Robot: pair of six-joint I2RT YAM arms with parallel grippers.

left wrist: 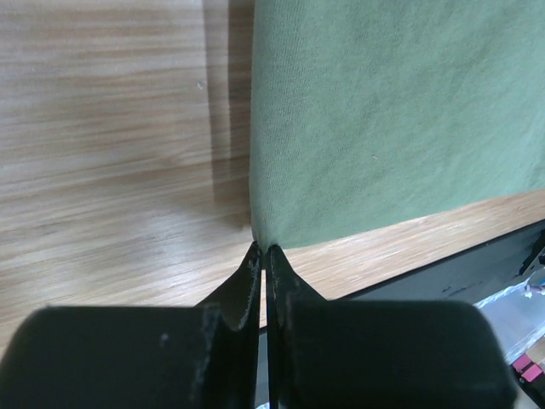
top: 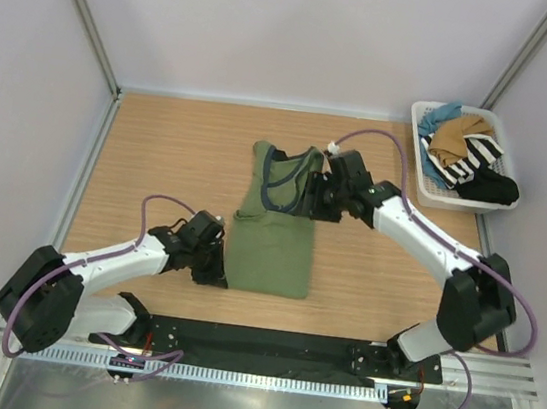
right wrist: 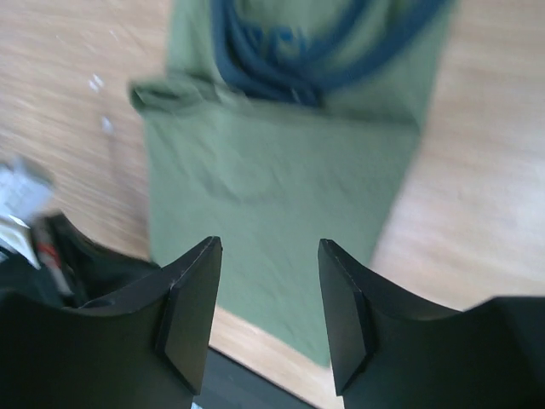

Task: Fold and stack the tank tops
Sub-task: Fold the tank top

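Top external view: the olive green tank top (top: 274, 240) lay folded narrow on the surface (top: 160, 149). The left gripper (top: 214, 272) was shut at its near-left corner. The right gripper (top: 317, 198) stood wide and empty by the straps. Both probably needed firm, level corner grips before folding.

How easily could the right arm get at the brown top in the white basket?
Probably yes. The brown top lies largely uncovered in the basket nearest the right arm, whose jaws are open and empty above the green top; bare table lies between.
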